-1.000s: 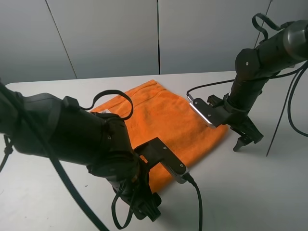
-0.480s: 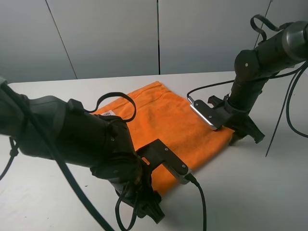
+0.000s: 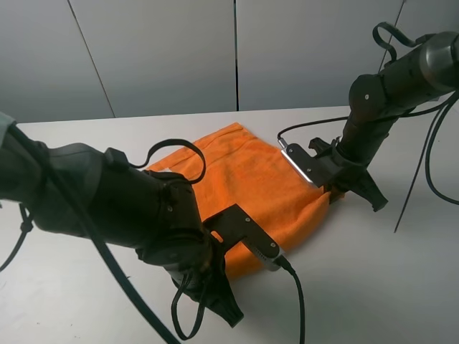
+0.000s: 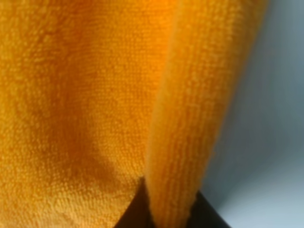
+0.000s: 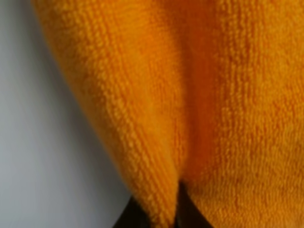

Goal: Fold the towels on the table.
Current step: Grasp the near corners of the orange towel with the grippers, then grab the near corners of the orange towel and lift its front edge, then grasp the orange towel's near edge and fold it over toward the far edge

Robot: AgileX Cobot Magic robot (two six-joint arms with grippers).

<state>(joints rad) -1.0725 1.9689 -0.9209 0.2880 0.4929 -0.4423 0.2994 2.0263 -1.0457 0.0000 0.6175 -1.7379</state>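
A second ago we saw both sets of jaws spread wide at the near side of the cloth. Now the left gripper (image 4: 167,214) is pinched on a raised fold of the towel (image 3: 251,179), its dark fingertips pressing the ridge from either side. The right gripper (image 5: 161,216) grips a similar fold at the other near corner. In the high view that right-hand corner has drawn in a little and bunched up where it lay flat before. The near edge by the left arm has pulled back slightly too. The towel lies on the white table (image 3: 401,287), between the two arms and nearer the back wall than the front. It is bright orange, with a soft looped pile that both wrist views show close up, and it is mostly flat except for the two pinched folds. Its far corner points toward the wall. We make out a small pale patch (image 3: 165,170) near the left hem, possibly a label. The cable loop (image 3: 188,145) half covers it, so we cannot be sure.
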